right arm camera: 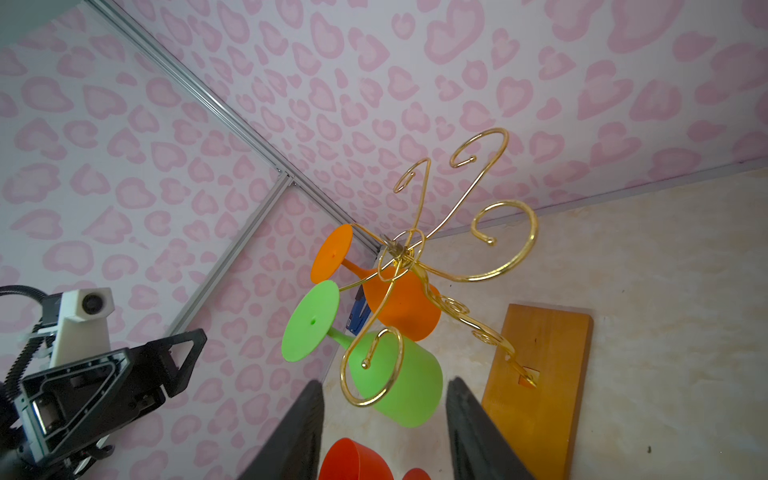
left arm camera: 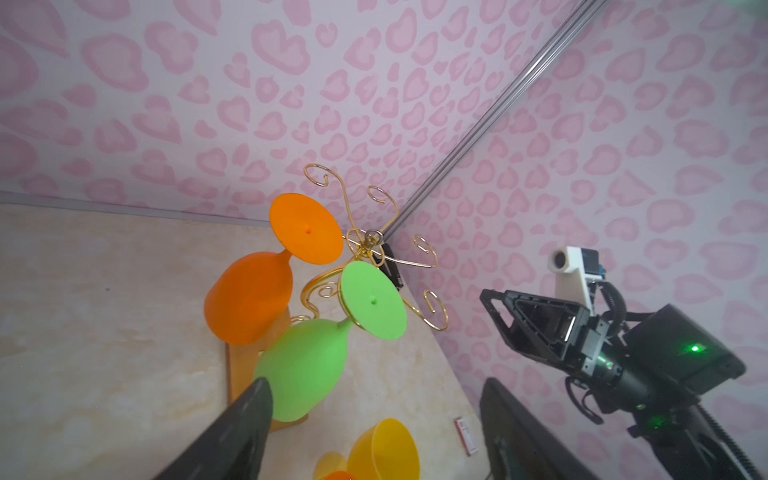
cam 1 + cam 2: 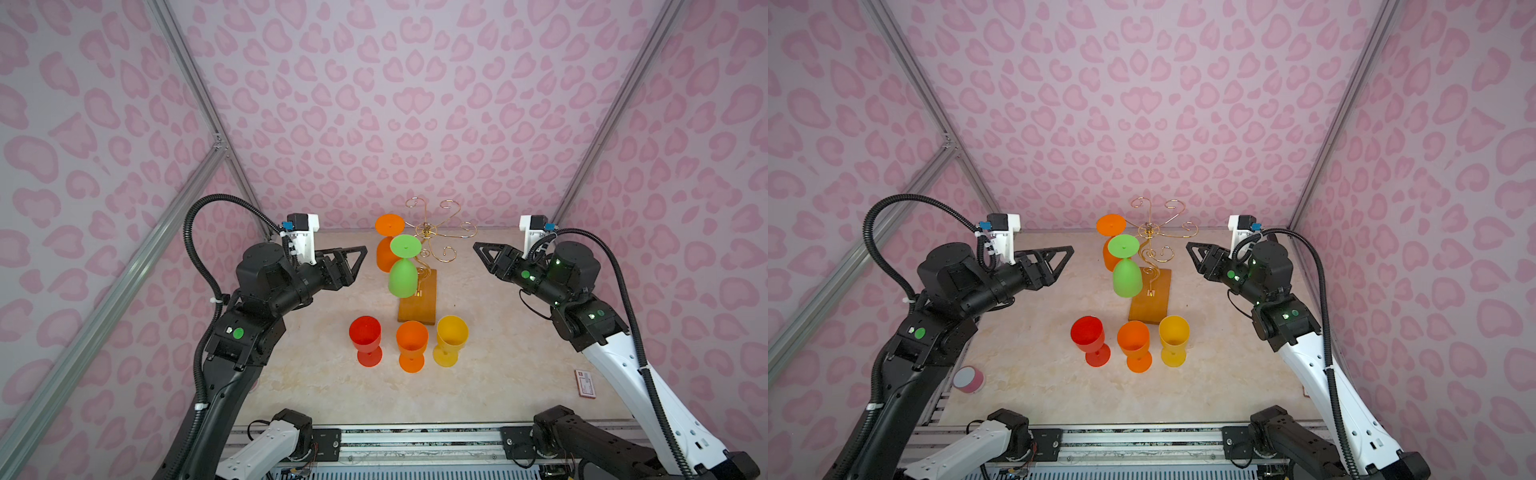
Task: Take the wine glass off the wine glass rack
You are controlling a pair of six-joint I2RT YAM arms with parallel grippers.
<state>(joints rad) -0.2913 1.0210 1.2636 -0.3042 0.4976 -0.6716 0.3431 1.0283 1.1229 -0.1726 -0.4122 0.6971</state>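
Note:
The wine glass rack, gold wire curls on a wooden base, stands mid-table in both top views. Two wine glasses hang from it upside down: a green one at the near left and an orange one behind it. My left gripper hovers open just left of the green glass, not touching it. My right gripper hovers open to the right of the rack, apart from it. Neither holds anything.
Red, orange and yellow wine glasses stand upright in a row in front of the rack base. A small card lies at the right edge. A pink-and-white roll sits near the left arm's base.

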